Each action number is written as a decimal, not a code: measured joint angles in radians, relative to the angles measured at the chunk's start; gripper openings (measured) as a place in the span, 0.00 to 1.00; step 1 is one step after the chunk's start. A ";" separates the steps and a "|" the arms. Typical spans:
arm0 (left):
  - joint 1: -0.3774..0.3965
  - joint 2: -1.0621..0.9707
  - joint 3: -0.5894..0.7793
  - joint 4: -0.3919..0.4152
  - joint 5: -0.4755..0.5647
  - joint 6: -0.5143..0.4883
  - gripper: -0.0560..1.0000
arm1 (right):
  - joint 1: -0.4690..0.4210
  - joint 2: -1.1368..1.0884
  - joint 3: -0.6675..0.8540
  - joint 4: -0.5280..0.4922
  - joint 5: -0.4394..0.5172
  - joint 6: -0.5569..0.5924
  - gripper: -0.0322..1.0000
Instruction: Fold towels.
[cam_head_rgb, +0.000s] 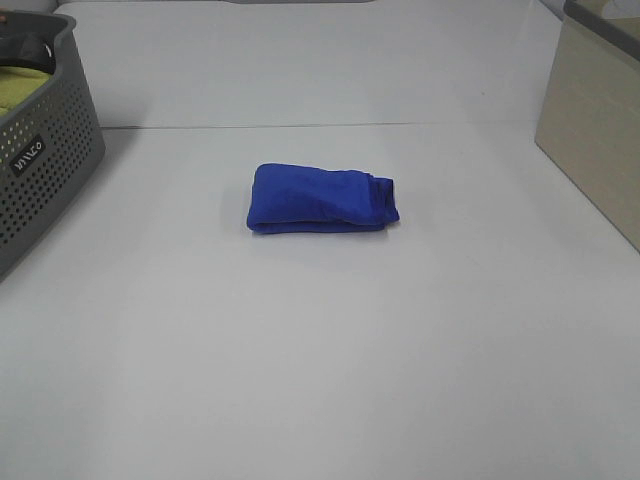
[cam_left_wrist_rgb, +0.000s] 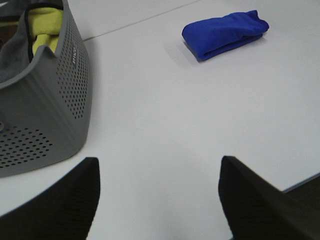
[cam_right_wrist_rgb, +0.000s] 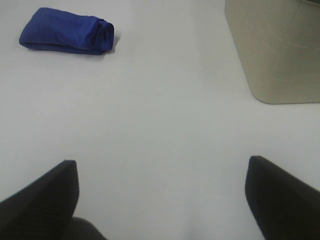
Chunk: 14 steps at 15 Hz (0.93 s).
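A blue towel (cam_head_rgb: 322, 199) lies folded into a thick bundle in the middle of the white table. It also shows in the left wrist view (cam_left_wrist_rgb: 225, 33) and in the right wrist view (cam_right_wrist_rgb: 67, 31). Neither arm shows in the exterior high view. My left gripper (cam_left_wrist_rgb: 159, 192) is open and empty, high over the table, well back from the towel. My right gripper (cam_right_wrist_rgb: 162, 192) is open and empty too, also well back from the towel.
A grey perforated basket (cam_head_rgb: 40, 170) stands at the left edge and holds a yellow-green cloth (cam_left_wrist_rgb: 44, 30). A beige bin (cam_head_rgb: 595, 120) stands at the right edge; it also shows in the right wrist view (cam_right_wrist_rgb: 275, 47).
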 joint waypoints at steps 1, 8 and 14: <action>0.000 -0.002 0.000 0.000 0.001 0.000 0.67 | 0.000 -0.023 0.000 0.003 0.001 0.000 0.85; 0.000 -0.004 0.000 0.000 0.000 0.000 0.67 | 0.000 -0.035 0.000 0.005 0.001 0.000 0.85; 0.000 -0.004 0.000 0.000 0.000 0.000 0.67 | 0.000 -0.035 0.000 0.005 0.001 0.000 0.85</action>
